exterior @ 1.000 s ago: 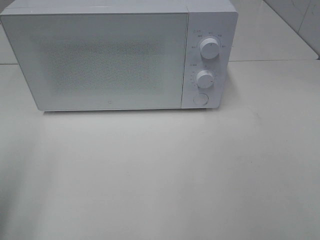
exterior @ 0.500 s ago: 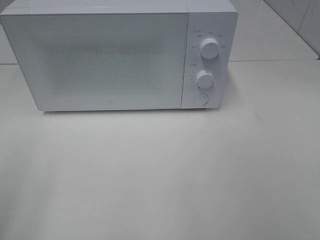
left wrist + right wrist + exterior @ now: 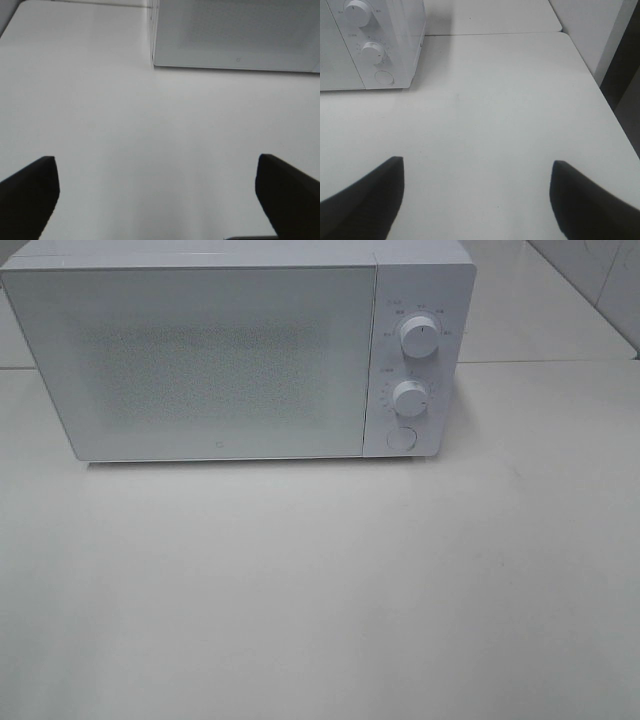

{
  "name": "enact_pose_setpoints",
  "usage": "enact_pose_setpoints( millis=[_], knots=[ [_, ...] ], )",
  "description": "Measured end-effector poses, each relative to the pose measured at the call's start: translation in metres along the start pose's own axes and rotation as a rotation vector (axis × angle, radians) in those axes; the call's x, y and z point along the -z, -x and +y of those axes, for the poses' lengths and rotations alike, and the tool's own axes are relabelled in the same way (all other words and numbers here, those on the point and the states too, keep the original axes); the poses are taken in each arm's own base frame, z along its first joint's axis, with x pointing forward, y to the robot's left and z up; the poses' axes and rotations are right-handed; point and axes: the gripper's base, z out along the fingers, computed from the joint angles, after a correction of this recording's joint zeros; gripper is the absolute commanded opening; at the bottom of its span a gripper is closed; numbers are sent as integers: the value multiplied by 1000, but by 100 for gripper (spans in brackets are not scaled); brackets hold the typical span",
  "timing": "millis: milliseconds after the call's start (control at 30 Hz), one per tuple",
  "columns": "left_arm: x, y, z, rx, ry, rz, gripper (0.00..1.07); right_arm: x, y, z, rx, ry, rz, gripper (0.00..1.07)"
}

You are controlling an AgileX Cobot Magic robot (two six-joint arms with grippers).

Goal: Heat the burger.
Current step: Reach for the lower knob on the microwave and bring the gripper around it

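The burger is out of view in every frame. A white microwave stands at the back of the white table with its door shut; its two knobs and a round button are on its right side. My left gripper is open over bare table, facing the microwave door's lower left corner, with nothing between its black fingers. My right gripper is also open and empty, off to the right of the microwave. Neither gripper shows in the exterior high view.
The table's right edge runs close to the right gripper, with a dark gap beyond it. A white tiled wall rises at the back right. Bare tabletop lies in front of the microwave.
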Motion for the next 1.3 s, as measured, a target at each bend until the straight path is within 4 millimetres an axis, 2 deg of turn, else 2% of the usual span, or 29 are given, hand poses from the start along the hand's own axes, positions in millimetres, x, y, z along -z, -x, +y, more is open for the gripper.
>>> enact_pose_setpoints(
  millis=[133, 1300],
  knots=[
    [10, -7, -1, -9, -2, -74, 100, 0, 0, 0, 0, 0, 0, 76],
    [10, -7, -2, -7, -7, -77, 100, 0, 0, 0, 0, 0, -1, 76]
  ],
)
